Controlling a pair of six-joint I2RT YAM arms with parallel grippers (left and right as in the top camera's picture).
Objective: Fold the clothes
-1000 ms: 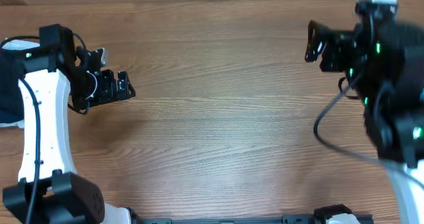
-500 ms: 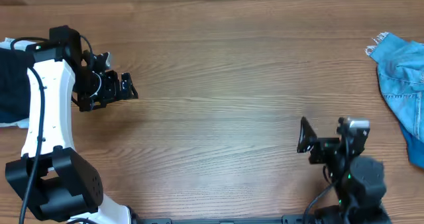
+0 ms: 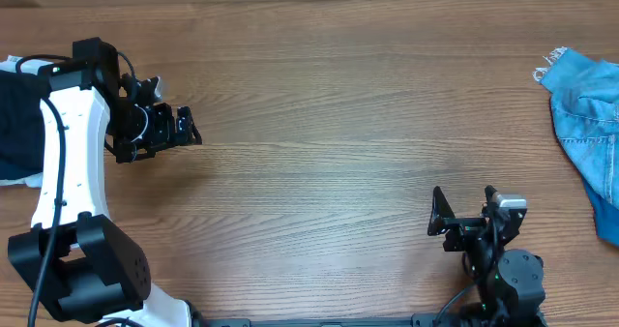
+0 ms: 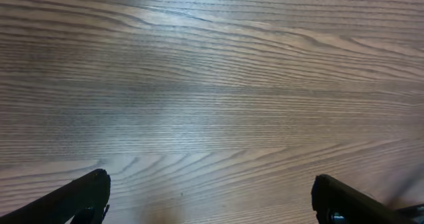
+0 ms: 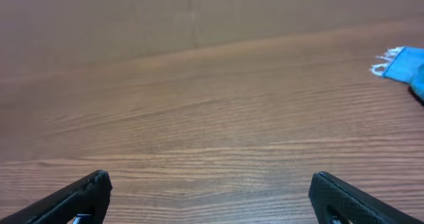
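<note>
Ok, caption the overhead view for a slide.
Left pincer and right pincer open above the table; black clothes at left edge, blue denim at right edge.

Plain black soft cloth garment (image 3: pixel 12 124): lies at the far left of the wooden table (image 3: pixel 329 124), about mid-depth. Only a dark strip shows in the overhead view; the rest runs out of frame. No print visible. Whether it is folded or bunched cannot be told.

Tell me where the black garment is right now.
Overhead, the black garment lies at the far left edge of the table, partly out of frame, beside the left arm.
</note>
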